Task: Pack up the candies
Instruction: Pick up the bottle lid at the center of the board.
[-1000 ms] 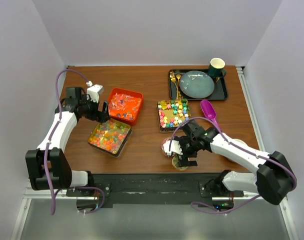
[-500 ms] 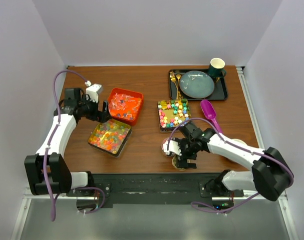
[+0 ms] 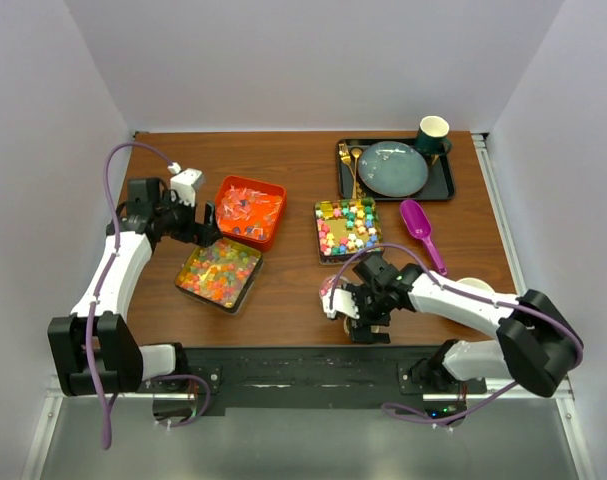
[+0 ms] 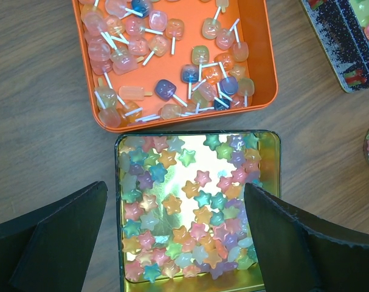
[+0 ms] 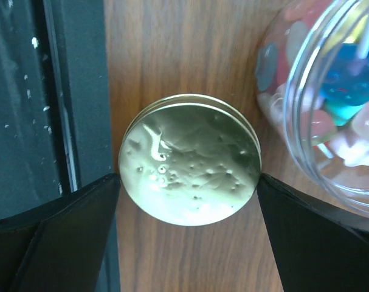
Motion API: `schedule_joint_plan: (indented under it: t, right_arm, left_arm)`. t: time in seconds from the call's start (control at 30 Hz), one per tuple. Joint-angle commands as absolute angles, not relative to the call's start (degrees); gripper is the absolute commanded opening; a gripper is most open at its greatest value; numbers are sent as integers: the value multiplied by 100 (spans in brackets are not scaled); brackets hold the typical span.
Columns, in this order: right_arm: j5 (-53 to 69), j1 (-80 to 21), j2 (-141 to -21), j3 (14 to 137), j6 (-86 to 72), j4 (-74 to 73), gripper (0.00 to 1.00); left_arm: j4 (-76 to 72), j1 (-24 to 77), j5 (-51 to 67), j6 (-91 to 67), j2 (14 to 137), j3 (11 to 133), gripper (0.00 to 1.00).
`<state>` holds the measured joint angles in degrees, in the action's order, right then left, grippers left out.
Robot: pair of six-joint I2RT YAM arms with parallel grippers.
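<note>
The candies lie in open containers. Pastel star candies (image 4: pixel 190 225) fill a gold tin (image 3: pixel 220 273) right under my left gripper (image 4: pixel 178 243), which hangs open above the tin's far left edge with nothing between its fingers. A second tin (image 3: pixel 348 228) holds brighter mixed candies. A clear jar (image 5: pixel 330 115) with some candies inside stands by my right gripper (image 5: pixel 187 231). That gripper is open, one finger on each side of a round gold lid (image 5: pixel 190 159) lying flat on the table. In the top view the right gripper (image 3: pixel 368 316) covers the lid.
An orange tray (image 4: pixel 264 73) of small lollipops sits just beyond the gold tin. A purple scoop (image 3: pixel 420 226) lies right of the second tin. A black tray (image 3: pixel 445 186) with a plate, cutlery and a cup is at the back right. The table's black front edge (image 5: pixel 50 91) runs beside the lid.
My right gripper has shifted slightly toward the near edge, coming over the gold lid, which it now hides in the top view. The left arm has barely moved.
</note>
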<state>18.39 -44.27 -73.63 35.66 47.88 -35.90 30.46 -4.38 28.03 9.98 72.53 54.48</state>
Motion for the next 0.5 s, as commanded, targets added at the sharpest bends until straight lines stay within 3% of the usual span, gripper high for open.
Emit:
schedule_joint_plan:
  t: [0.0,0.17,0.23,0.4,0.47]
  right_arm:
    - [1477,-4474,-7312,3366,4500,-3112,99]
    - [897,-4570,-7312,3261,4254,-2593,99]
    - [1001,-4570,-7295,3252,4402,-2759,89]
    - [1220,-4562,-6875,3663,4325,-3924,77]
    - [1318,-4562,-6689,3866,4263,-4392,76]
  left_arm:
    - [2830,-492,2786,914,7277,5660,100]
    - [2760,-527,2812,835,7216,5537,100]
    - [2734,-527,2847,835,7198,5520,100]
    - [2278,-414,3532,931,6892,5003,100]
    - [2022,426,3473,1211,6724,4835,100]
